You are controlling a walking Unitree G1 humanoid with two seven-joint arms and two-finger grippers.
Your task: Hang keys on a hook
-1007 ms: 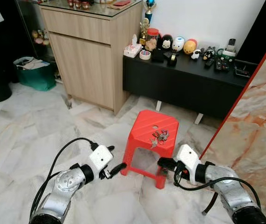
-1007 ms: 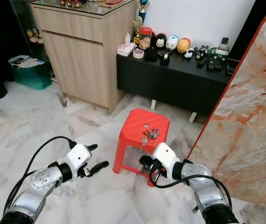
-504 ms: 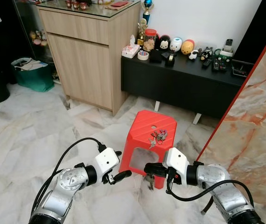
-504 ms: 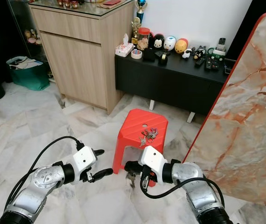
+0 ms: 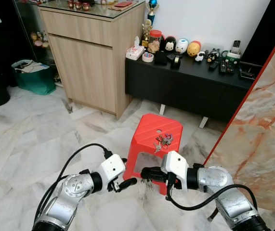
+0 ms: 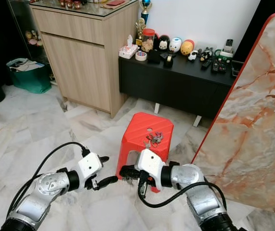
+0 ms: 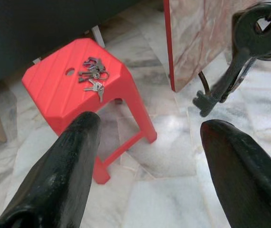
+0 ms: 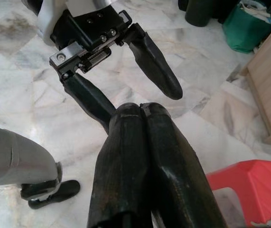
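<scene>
The marble floor (image 5: pixel 26 139) carries a wooden cabinet (image 5: pixel 91 53) against the wall, with a low black bench (image 5: pixel 190 84) beside it holding small figurines, tape rolls and remote controls. A marble-patterned panel with a red edge (image 5: pixel 267 134) stands on the robot's right. A red plastic stool (image 5: pixel 149 142) stands on the floor in front of the black bench, and one bunch of keys (image 5: pixel 163 141) lies loose on its seat, beyond both grippers. The right gripper (image 5: pixel 146 173) is held low in front of the stool, pointing toward the robot's left; its fingers (image 8: pixel 140 156) are pressed together in the right wrist view. A second bunch of keys (image 7: pixel 249 52) shows in the left wrist view, dangling from a ring just beside the left gripper's fingers (image 7: pixel 69 171). The left gripper (image 5: pixel 125 183) faces the right gripper with the tips close together; its fingers are spread wide, with the hanging keys near one of them and not touching it.
</scene>
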